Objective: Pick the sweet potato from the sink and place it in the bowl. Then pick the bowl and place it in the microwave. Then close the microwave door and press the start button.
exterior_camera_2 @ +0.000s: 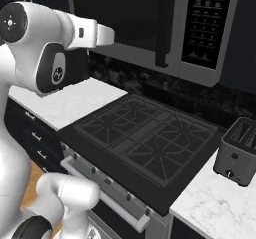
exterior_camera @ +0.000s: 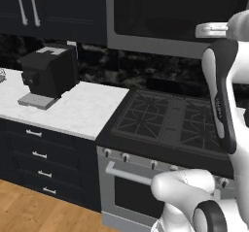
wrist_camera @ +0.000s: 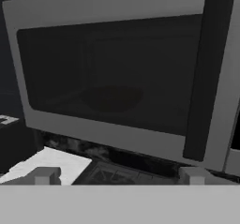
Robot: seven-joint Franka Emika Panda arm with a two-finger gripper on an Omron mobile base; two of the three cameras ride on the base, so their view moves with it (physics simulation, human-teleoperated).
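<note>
The microwave (exterior_camera_2: 150, 28) hangs over the stove (exterior_camera_2: 145, 143), and its door (wrist_camera: 112, 73) stands shut, flush with the frame. Through the dark glass in the hand view there is a faint round shape, low and wide, which I take to be the bowl (wrist_camera: 112, 98) sitting inside; whether the sweet potato lies in it I cannot tell, the window is too murky. The gripper (wrist_camera: 119, 176) faces the door from a little way off, its two fingertips (wrist_camera: 44, 175) spread wide with nothing between them.

So by the look of it the fetching, the loading and the closing are done. What remains is the start button, which should be on the control panel (exterior_camera_2: 202, 23) to the right of the door handle (exterior_camera_2: 162, 25). The hand looks at the door window, left of that panel, so it would need to swing right before pressing.

On the left counter (exterior_camera: 73, 109) sits a black coffee machine (exterior_camera: 48, 73); on the right, a toaster (exterior_camera_2: 237, 150).
</note>
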